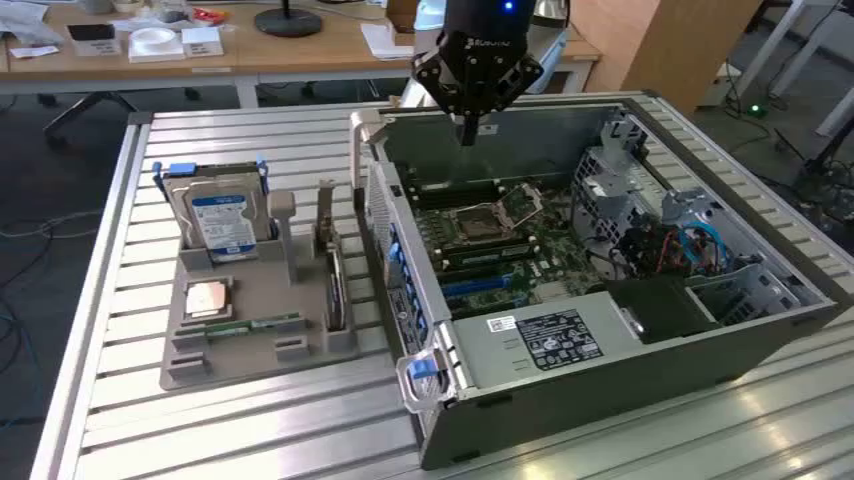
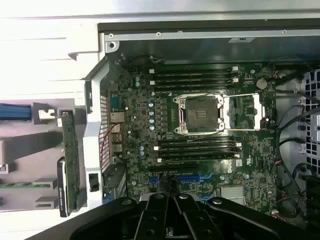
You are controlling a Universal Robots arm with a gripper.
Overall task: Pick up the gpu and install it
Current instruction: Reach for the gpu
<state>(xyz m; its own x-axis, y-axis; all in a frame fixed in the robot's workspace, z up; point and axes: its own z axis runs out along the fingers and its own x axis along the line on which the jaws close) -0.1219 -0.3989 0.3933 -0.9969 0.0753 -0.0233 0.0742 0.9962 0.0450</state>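
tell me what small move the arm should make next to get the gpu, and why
Probably shift the gripper toward the exterior view's left, until it is above the gpu. The gripper is shut and empty, hanging over the open computer case, while the gpu stands on edge in the grey holder beside the case, untouched.

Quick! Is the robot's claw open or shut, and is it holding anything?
Gripper: shut, holding nothing, above the open computer case; the gpu stands in the holder beside the case.
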